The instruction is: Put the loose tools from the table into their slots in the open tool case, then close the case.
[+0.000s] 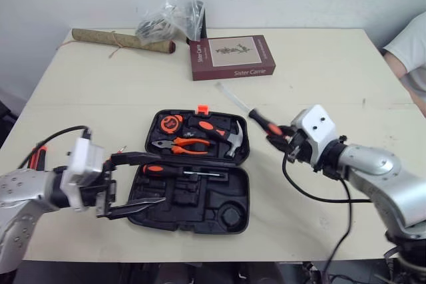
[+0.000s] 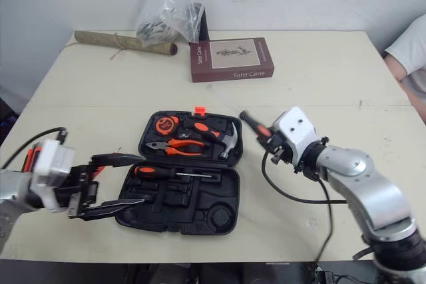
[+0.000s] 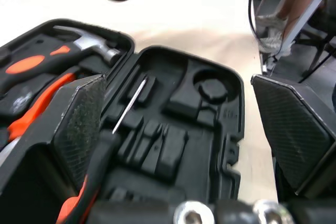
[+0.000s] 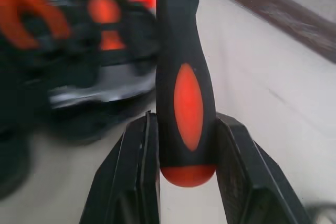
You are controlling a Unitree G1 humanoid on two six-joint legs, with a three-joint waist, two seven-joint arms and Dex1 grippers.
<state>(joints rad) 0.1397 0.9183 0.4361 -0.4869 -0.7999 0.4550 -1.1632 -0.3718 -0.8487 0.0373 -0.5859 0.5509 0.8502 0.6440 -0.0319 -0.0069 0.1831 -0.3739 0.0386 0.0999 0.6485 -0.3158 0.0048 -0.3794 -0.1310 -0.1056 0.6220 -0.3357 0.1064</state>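
Observation:
The black tool case [image 1: 236,201] lies open in the middle of the table. Its far half holds a tape measure [image 1: 171,124], orange pliers [image 1: 183,145] and a hammer [image 1: 233,139]. A screwdriver [image 1: 174,171] lies in the near half. My left gripper [image 1: 158,180] is open, its fingers [image 3: 79,124] spread over the near half's left end. Just right of the case, my right gripper [image 1: 279,136] is shut on the black-and-orange handle of a second screwdriver [image 4: 186,98]. Its shaft [image 1: 233,100] points toward the table's far side.
A dark red book [image 1: 231,56] lies behind the case. A rolled tube [image 1: 123,40] and a plastic bag [image 1: 173,18] sit at the far left. A person's sleeve [image 1: 409,48] shows at the right edge. An orange-and-black thing [image 1: 36,157] lies beside my left arm.

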